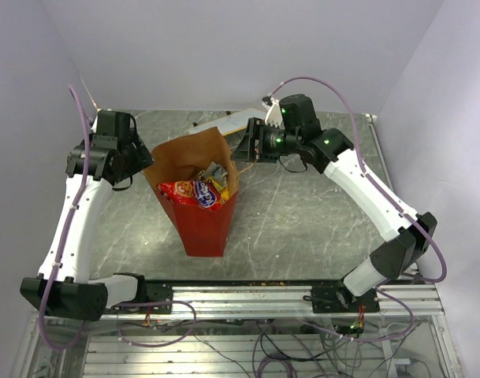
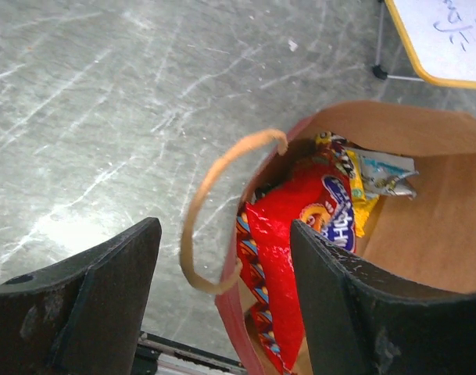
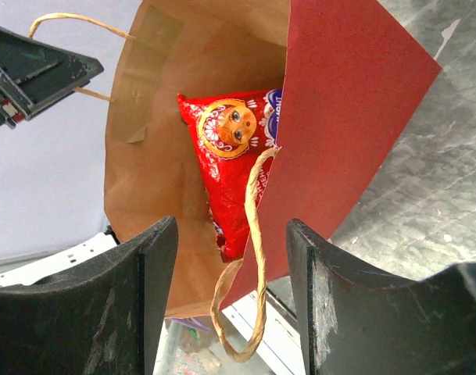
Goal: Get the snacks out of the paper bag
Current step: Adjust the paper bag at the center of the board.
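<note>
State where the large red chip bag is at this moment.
In the top view, the red chip bag lies inside the open paper bag, which stands left of centre on the table, with a silver packet beside it.

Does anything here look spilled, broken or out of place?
Nothing is spilled or torn. The paper bag stands upright, though its mouth gapes unevenly, with the far wall flaring outward. The red chip bag lies slanted inside it.

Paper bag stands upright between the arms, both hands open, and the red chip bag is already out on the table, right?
No: the red chip bag is inside the paper bag, as the top external view shows. Upright between the arms, left hand and right hand open: correct.
</note>
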You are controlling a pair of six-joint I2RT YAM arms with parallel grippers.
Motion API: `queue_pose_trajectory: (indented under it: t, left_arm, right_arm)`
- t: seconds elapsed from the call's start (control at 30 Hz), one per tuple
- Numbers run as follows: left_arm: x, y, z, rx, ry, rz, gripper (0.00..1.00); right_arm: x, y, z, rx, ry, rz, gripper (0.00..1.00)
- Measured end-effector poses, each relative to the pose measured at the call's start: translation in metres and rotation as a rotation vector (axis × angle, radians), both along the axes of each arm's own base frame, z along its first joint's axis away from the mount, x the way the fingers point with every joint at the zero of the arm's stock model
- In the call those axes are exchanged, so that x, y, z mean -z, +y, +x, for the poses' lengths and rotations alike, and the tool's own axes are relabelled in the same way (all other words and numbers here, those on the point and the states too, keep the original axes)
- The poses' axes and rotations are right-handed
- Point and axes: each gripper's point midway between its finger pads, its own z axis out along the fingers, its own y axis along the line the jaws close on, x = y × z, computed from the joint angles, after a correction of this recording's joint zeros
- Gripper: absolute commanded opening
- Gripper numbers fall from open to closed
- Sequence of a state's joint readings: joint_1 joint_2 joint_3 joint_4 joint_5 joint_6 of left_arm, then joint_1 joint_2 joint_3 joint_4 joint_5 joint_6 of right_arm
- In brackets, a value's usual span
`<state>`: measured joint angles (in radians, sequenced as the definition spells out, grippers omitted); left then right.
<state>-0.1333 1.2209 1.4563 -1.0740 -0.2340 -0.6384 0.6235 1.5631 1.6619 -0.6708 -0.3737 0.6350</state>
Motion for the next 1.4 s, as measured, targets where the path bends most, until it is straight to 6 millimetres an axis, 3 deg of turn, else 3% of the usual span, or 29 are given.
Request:
queue_pose_trajectory:
  t: [0.27,0.3,0.37,0.47,0.57,0.67,0.9,1.13,1.3,1.4]
  left_arm:
    - [0.001,0.012,0.016,-0.016,-0.013,0.031,0.5]
    - [0.001,0.01,0.018,-0.008,-0.017,0.027,0.45]
    - [0.0,0.008,0.022,0.003,-0.026,0.022,0.21]
    - [-0.008,0.008,0.027,0.015,-0.045,0.023,0.1]
    - [-0.022,0.007,0.033,0.02,-0.078,0.022,0.07]
    - [-0.029,0.005,0.035,0.036,-0.08,0.017,0.07]
    - [-0.056,0.003,0.042,0.05,-0.132,0.018,0.07]
    - [-0.102,0.009,0.048,0.074,-0.263,0.075,0.07]
    - [-0.116,0.001,0.053,0.141,-0.361,0.068,0.07]
    - [-0.111,-0.011,0.046,0.2,-0.396,0.024,0.07]
  right_arm:
    - [0.001,-0.001,0.002,-0.027,-0.018,-0.04,0.57]
    - [0.0,-0.001,0.003,-0.03,-0.021,-0.042,0.55]
    - [-0.002,0.0,0.004,-0.034,-0.03,-0.044,0.48]
    - [-0.004,0.001,0.006,-0.04,-0.039,-0.044,0.37]
    - [-0.006,0.003,0.005,-0.051,-0.04,-0.038,0.23]
    - [-0.005,0.005,0.003,-0.067,-0.03,-0.03,0.01]
    - [-0.005,0.027,-0.017,-0.142,-0.003,0.003,0.0]
    - [0.014,0.084,-0.053,-0.268,0.061,0.027,0.0]
    - [0.03,0.106,-0.072,-0.313,0.094,0.038,0.0]
    - [0.052,0.11,-0.088,-0.345,0.121,0.015,0.01]
